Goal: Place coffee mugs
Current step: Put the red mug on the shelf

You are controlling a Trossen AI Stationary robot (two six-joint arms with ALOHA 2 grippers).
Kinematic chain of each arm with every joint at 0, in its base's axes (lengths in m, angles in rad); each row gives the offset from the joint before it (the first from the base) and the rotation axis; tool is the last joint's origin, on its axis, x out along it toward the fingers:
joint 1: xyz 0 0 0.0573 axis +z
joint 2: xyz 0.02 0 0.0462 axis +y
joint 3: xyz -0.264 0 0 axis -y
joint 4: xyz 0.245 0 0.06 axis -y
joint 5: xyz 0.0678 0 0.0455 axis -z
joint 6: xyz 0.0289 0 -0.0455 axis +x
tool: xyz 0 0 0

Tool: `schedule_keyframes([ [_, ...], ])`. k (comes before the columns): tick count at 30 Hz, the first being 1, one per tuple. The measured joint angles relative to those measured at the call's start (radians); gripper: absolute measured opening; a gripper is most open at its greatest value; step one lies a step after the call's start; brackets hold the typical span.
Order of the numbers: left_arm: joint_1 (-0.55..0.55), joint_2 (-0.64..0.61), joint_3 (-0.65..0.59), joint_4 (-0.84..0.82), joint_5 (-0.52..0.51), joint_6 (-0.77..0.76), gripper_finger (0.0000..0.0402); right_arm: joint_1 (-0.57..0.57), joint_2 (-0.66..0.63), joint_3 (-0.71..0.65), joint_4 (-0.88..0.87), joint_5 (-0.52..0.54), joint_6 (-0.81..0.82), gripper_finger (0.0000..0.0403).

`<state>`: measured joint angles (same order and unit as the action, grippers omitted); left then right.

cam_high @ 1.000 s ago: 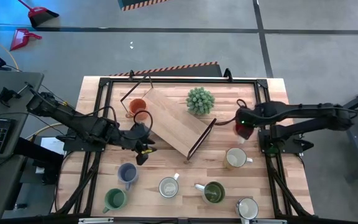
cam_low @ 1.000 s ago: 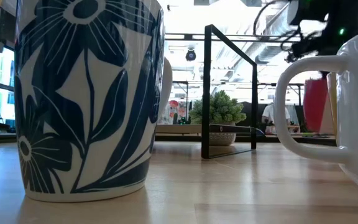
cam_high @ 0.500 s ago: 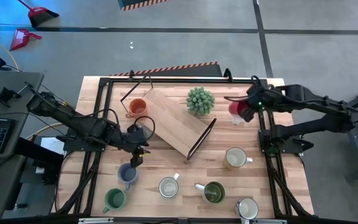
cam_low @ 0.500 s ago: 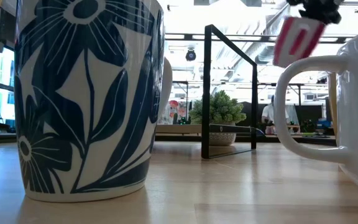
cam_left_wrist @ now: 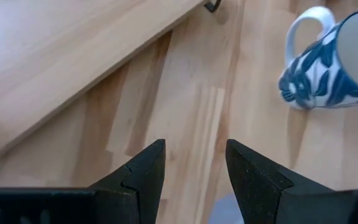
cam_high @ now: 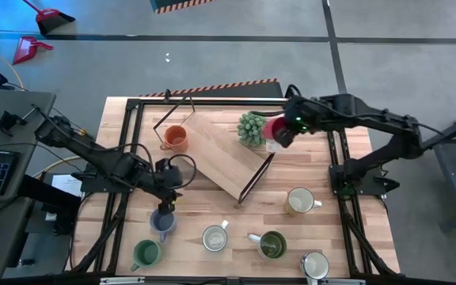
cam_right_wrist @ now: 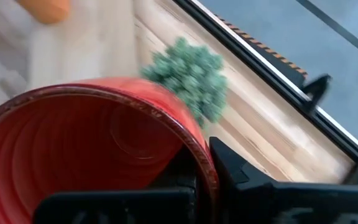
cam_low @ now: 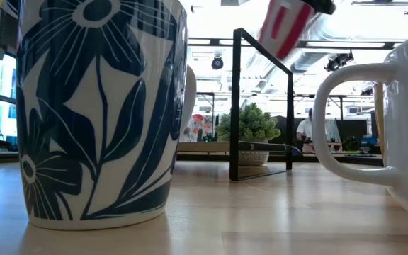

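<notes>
Ceramic, rigid and probably slippery, the red mug (cam_high: 274,129) is being pinched at its rim by the clenched right gripper (cam_high: 285,131); the left gripper (cam_left_wrist: 191,168) is being held released above the blue-grey mug (cam_high: 161,222).

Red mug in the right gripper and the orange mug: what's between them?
In the high view, the potted plant and the wooden board lie between the red mug and the orange mug.

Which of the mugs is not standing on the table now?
The red-pink mug: the right gripper holds it in the air beside the potted plant.
</notes>
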<state>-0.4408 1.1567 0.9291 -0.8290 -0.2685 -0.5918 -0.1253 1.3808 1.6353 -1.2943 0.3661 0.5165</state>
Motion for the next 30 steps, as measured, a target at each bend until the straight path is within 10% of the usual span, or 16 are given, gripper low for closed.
schedule_keyframes([
  [30,-0.146,-0.594,0.001,-0.322,-0.293,-0.061,0.0158,0.218,0.428,0.181,0.202,-0.066,0.056,0.0],
])
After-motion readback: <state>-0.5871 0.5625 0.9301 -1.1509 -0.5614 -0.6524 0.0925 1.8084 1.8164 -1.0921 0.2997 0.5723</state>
